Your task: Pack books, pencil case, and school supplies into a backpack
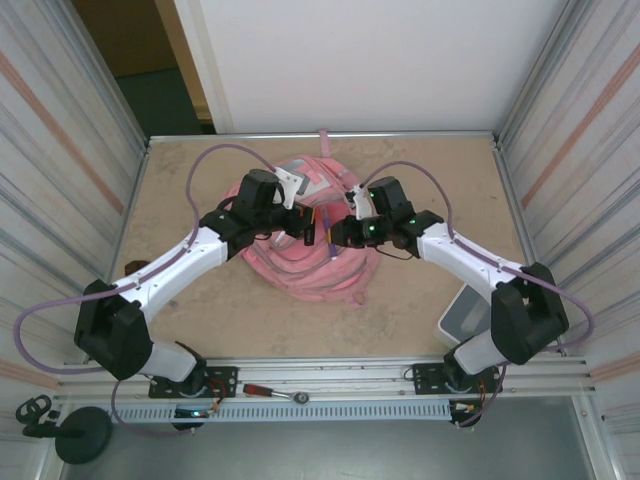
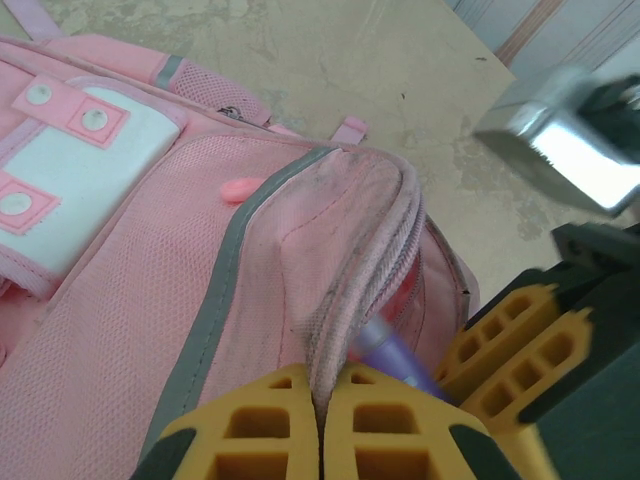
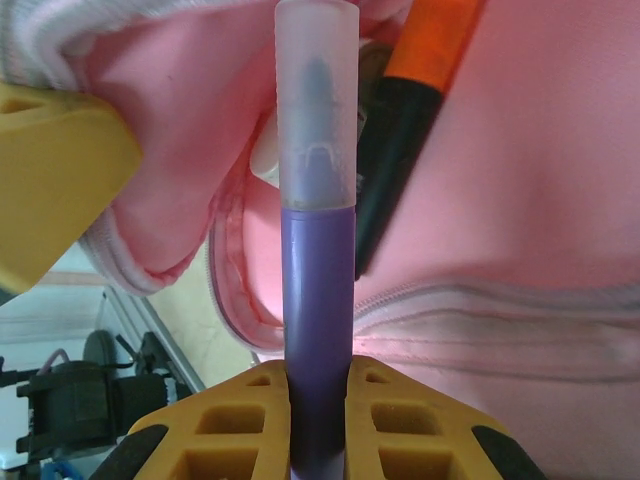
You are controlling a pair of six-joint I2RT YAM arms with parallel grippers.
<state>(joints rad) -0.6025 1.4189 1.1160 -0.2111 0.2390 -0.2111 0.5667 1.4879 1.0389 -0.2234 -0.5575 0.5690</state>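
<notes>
The right gripper (image 3: 318, 400) is clamped on a slim purple pen (image 3: 318, 300) with a frosted cap, at the mouth of the soft pink fabric backpack (image 1: 300, 265) at the middle of the table (image 1: 400, 310). The left gripper (image 2: 320, 405) pinches its zip lip (image 2: 370, 270). We advise pushing straight in, lip taut, before releasing.

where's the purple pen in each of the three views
top external: purple pen is a small sliver at the picture's middle, over the backpack.
left wrist: pen is lower centre-right, poking into the zip opening.
right wrist: pen is dead centre, upright, gripped by the right claw.
shared landmark: the pink backpack's zip opening.
</notes>
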